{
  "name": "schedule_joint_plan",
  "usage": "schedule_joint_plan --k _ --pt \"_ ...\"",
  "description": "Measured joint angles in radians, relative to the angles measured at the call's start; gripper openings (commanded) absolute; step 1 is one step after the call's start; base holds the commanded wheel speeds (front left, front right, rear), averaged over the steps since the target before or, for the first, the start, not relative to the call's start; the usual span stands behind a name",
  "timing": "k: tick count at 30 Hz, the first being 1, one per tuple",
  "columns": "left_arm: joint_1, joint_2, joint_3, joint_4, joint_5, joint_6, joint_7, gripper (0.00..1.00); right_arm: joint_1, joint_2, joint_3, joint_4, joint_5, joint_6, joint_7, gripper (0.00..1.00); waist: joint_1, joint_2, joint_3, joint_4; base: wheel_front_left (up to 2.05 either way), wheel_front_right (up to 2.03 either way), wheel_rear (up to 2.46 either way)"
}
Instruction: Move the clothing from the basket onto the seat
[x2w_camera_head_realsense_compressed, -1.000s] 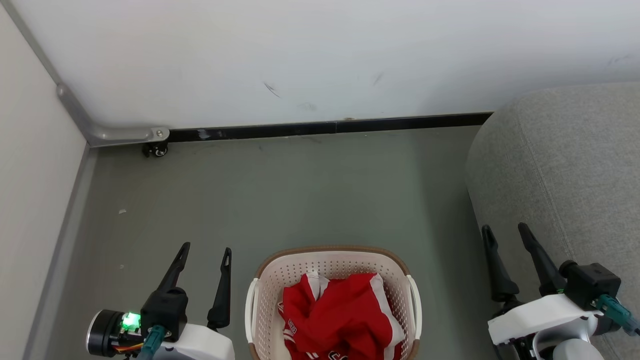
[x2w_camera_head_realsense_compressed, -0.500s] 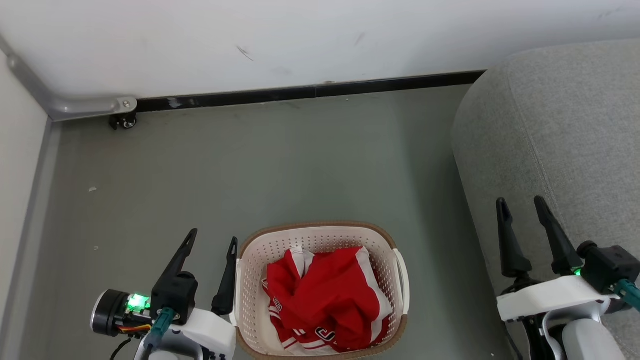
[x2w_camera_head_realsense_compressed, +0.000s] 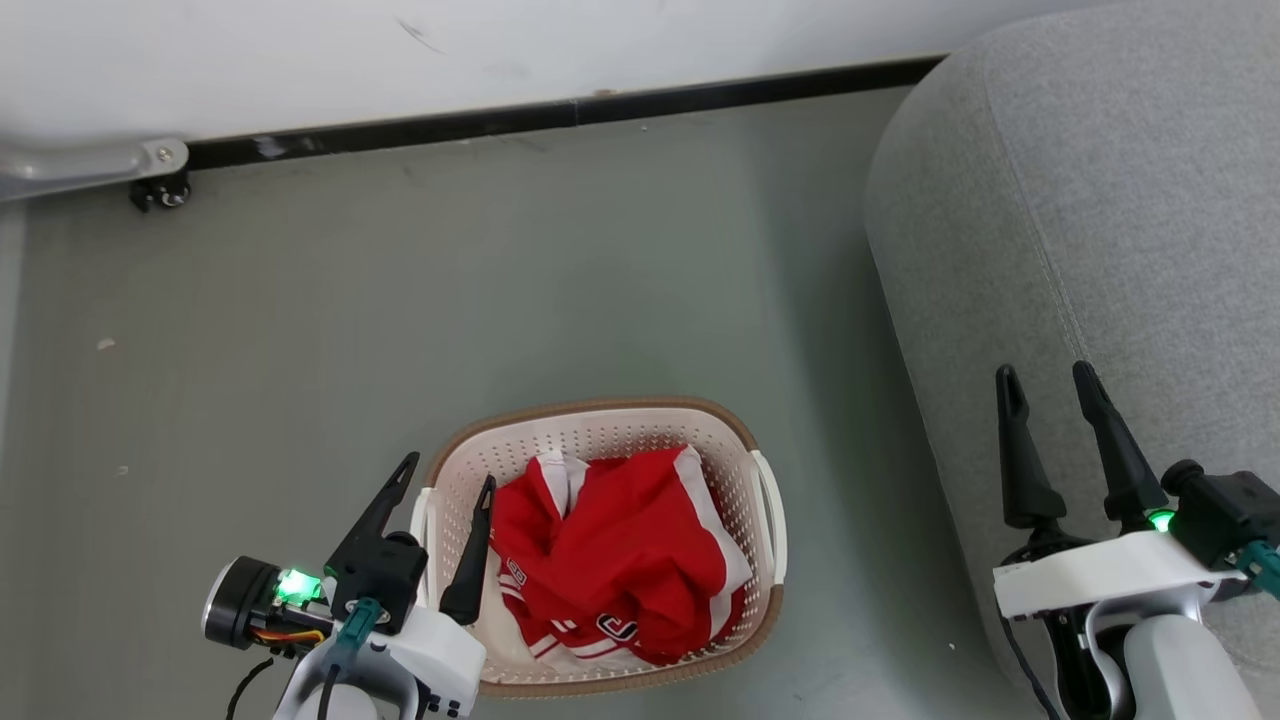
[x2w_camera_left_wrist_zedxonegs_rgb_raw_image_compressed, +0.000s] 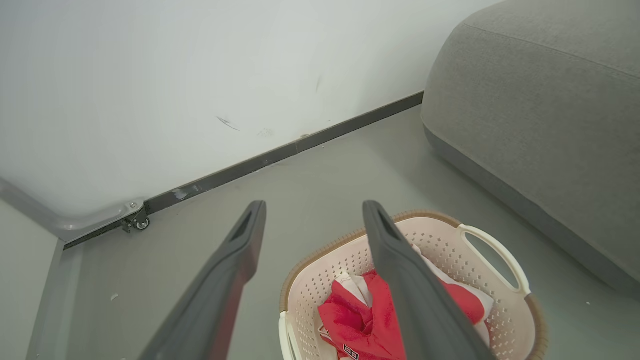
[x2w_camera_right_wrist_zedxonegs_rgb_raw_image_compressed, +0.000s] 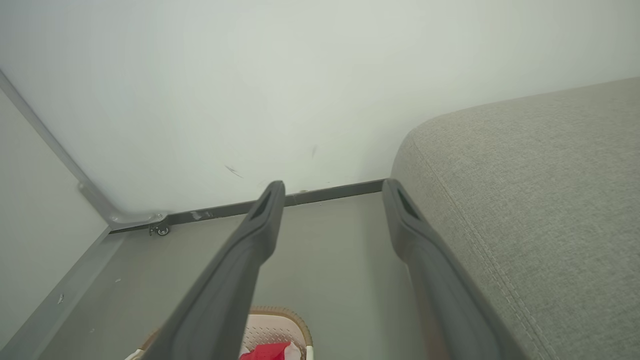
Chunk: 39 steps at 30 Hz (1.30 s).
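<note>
The clothing (x2w_camera_head_realsense_compressed: 620, 555) lies crumpled in the basket (x2w_camera_head_realsense_compressed: 600, 437) on the floor (x2w_camera_head_realsense_compressed: 500, 280), low in the centre of the head view. It is a red-and-white heap about as broad as it is long, so I see no clear long axis to line up with. The left end effector (x2w_camera_head_realsense_compressed: 450, 470) sits at the lower left with its fingers spread wide and nothing between them. Its inner finger overlaps the basket's left rim, so the heap lies just to the right of it and slightly lower in the frame. In the left wrist view the red cloth shows at the lower right, partly behind the right-hand finger. The right end effector (x2w_camera_head_realsense_compressed: 1044, 370) is also wide open and empty at the lower right, over the edge of the seat (x2w_camera_head_realsense_compressed: 1100, 200) and well apart from the basket. The left arm is plainly the nearer one. I judge the coming move to be a short shift rightward and down into the heap; the seat waits on the frame's right side.
</note>
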Motion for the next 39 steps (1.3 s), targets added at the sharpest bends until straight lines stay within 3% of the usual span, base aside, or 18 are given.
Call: schedule_joint_plan --k 39 --pt "-0.183 0.044 -0.079 0.305 0.097 -0.042 0.000 1.00 -0.163 0.001 0.015 -0.017 0.079 0.000 -0.044 1.00 0.0000 0.0000 0.265 -0.157 0.00 0.00 0.00"
